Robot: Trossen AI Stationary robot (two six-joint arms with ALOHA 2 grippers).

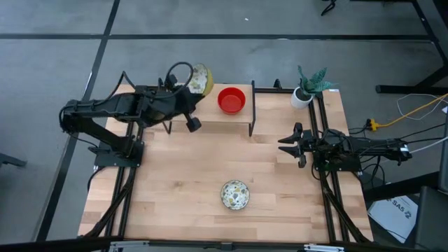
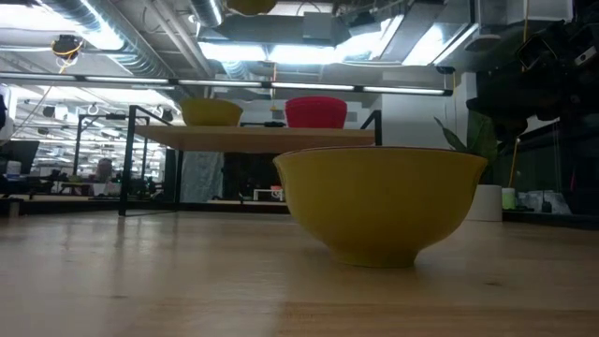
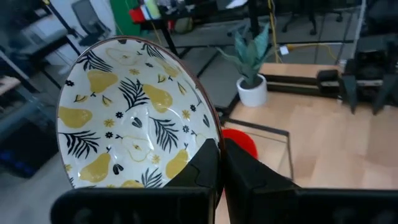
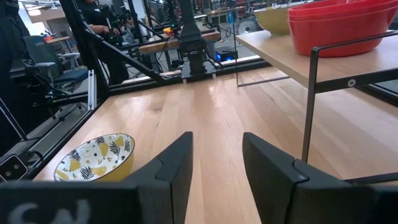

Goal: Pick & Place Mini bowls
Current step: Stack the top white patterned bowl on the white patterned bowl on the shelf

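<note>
The left gripper (image 3: 219,163) is up at the back-left of the table, over the raised wooden shelf (image 1: 210,116), its fingers pinched tight on the rim of a patterned bowl (image 3: 134,121). That bowl is white inside with yellow pears and dark leaves, and it hangs tilted, nearly on edge, so the inside faces the wrist camera. From above it shows as a yellowish shape just left of the red bowls (image 1: 232,99), which sit on the shelf; from the right wrist they look like a nested red stack (image 4: 339,25) with another yellow bowl (image 4: 273,18) beside it on the same shelf. The level view across the table also shows a yellow bowl and a red one up on the shelf. One more patterned bowl (image 1: 235,194) rests upright on the table (image 1: 175,182) near the front edge, well apart from both arms; it fills the low view with its yellow outside (image 2: 379,201). The right gripper (image 4: 216,163) waits low over the right side of the table, fingers partly apart with nothing between them. A small white plant pot (image 1: 302,96) with a green plant stands at the back-right corner.
</note>
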